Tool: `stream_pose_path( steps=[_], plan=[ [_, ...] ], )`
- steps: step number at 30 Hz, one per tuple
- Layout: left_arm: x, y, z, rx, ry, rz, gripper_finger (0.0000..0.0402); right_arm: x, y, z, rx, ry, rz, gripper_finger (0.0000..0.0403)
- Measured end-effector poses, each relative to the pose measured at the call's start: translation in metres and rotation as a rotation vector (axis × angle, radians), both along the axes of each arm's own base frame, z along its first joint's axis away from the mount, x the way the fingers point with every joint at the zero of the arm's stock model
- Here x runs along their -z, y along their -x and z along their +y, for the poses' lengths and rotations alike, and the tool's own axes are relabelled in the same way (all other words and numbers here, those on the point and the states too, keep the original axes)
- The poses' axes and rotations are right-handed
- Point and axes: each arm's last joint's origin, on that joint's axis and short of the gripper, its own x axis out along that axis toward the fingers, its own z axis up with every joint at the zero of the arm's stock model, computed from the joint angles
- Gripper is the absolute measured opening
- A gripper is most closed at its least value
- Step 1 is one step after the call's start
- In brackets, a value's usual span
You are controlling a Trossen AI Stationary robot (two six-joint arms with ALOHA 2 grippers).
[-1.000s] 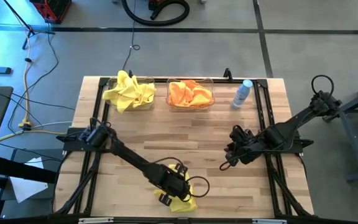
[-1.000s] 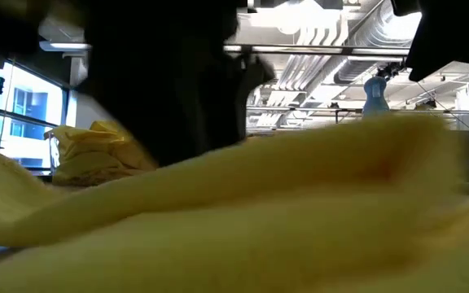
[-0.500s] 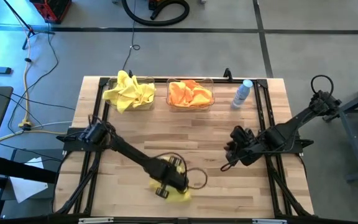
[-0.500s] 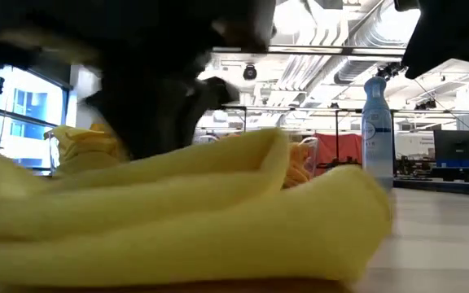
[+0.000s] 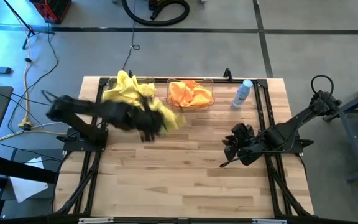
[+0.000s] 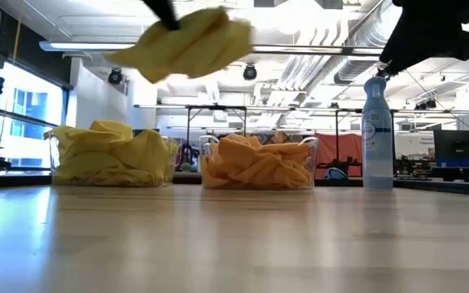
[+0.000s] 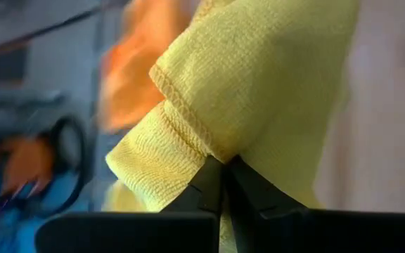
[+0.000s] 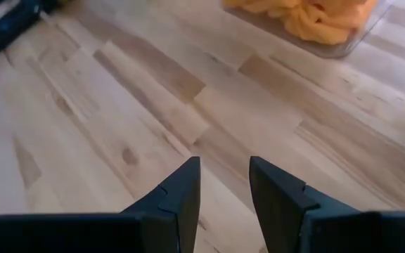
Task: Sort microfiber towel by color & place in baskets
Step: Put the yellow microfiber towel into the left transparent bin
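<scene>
A: Starting nearest: the near part of the wooden table point(image 5: 185, 180) carries nothing in the high view. Which arm is working?

B: The left one. The left gripper point(image 5: 149, 126) is raised over the far-left part of the table, fingers pinched tight on a fold of a yellow towel point(image 5: 169, 118). The left wrist view shows the fingertips point(image 7: 216, 184) meeting on the cloth's hemmed edge, the rest draping loose.

A: Why held that way?

B: Judgement: an edge pinch lets the cloth hang free and clear the basket rim. In the low view the yellow towel point(image 6: 190, 41) rides high above both tubs.

A: And the right arm?

B: The right gripper point(image 5: 234, 144) waits well above the right side of the table, fingers a little apart with only bare boards between them, as its wrist view shows.

A: Destinations?

B: Along the far edge, the left basket point(image 5: 131, 94) is heaped with yellow cloths and the right basket point(image 5: 191, 94) with orange ones. The carried towel hangs just in front of the gap between them, so the yellow basket looks the likely target; it is not released yet. A spray bottle point(image 5: 242, 93) stands right of the orange basket.

A: Surroundings?

B: Pale wood planks; grey floor with cables point(image 5: 33, 68) at left; beyond the table, an open hall with ceiling ducts point(image 6: 332, 32).
</scene>
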Motion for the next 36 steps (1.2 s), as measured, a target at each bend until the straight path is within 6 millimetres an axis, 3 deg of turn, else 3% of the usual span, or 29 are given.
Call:
stream_pose_path(
  steps=[5,10,15,19,23,31,36],
  plan=[
    [-0.035,0.051,0.074,-0.232,-0.078,-0.006,0.0,-0.001,-0.002,-0.006,0.094,-0.003,-0.047,0.0116],
    [-0.035,0.086,0.14,-0.403,-0.064,0.016,0.0,-0.002,-0.006,-0.015,0.19,0.017,-0.092,0.0116],
    [0.009,0.101,0.193,-0.404,0.056,0.109,0.0,-0.002,-0.01,-0.026,0.263,0.01,-0.106,0.0116],
    [0.056,0.104,0.222,-0.378,0.134,0.111,0.0,-0.003,-0.014,-0.033,0.305,0.005,-0.117,0.0116],
    [0.092,0.098,0.236,-0.29,0.198,0.033,0.0,-0.003,-0.018,-0.041,0.349,-0.001,-0.131,0.0116],
    [0.17,0.085,0.25,-0.269,0.334,0.137,0.0,-0.006,-0.025,-0.054,0.418,-0.023,-0.18,0.0116],
    [0.193,0.078,0.257,-0.33,0.379,0.155,0.0,-0.007,-0.027,-0.057,0.436,-0.033,-0.2,0.0116]
  ],
)
